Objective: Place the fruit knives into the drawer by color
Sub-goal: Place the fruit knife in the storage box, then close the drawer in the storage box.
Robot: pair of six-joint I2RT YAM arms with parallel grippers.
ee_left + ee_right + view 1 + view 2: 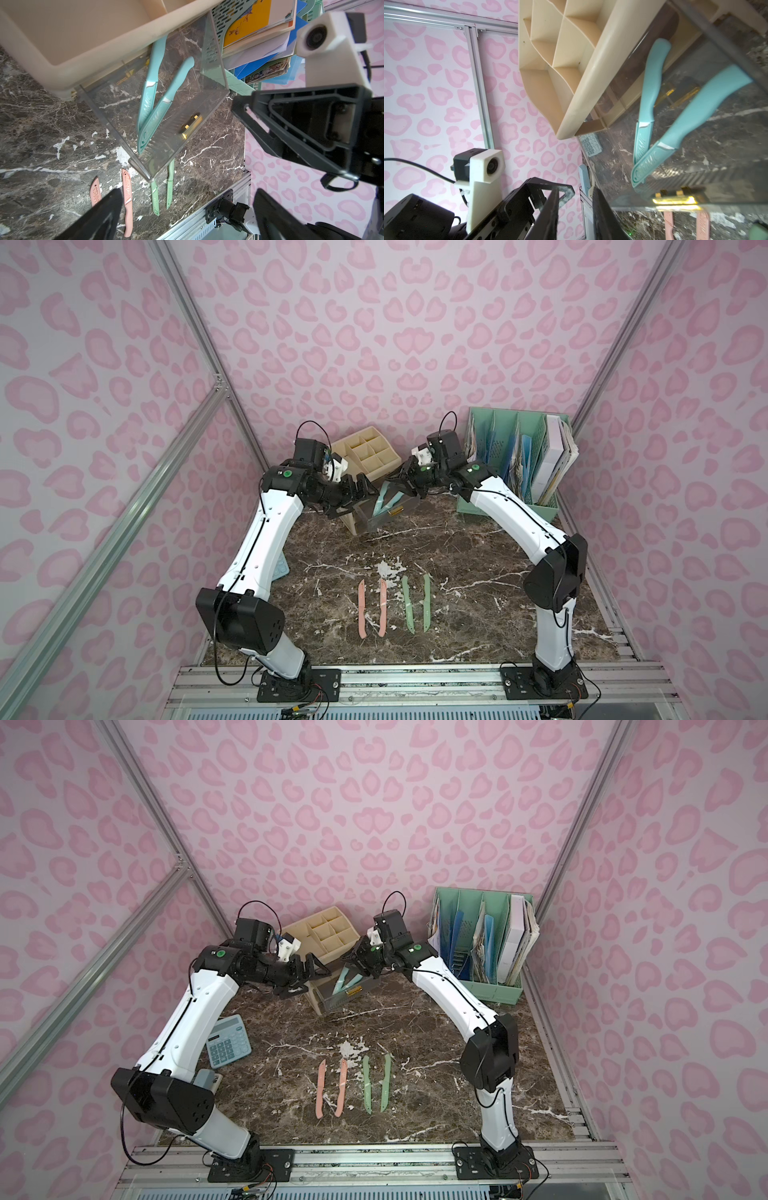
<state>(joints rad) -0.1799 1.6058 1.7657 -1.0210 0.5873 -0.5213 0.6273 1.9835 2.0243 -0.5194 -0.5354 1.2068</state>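
Note:
Two teal fruit knives (pixel 384 499) (pixel 149 87) (pixel 695 112) lie crossed in a V inside the clear drawer (pixel 374 522) (pixel 116 104), which is pulled out of the beige organizer. On the marble table in both top views, two pink knives (pixel 361 608) (pixel 340 1085) and two green knives (pixel 408 603) (pixel 385 1081) lie side by side. My left gripper (pixel 359 499) (pixel 187 193) hovers wide open at the drawer's left side, holding nothing. Over the drawer's back right, my right gripper (pixel 398 485) (pixel 576 193) has a narrow gap between its fingers and holds nothing.
The beige compartment organizer (pixel 365 452) stands at the back behind the drawer. A green file holder (pixel 519 472) with papers fills the back right corner. A teal calculator (pixel 228 1040) lies left, by the left arm. Walls close in on three sides.

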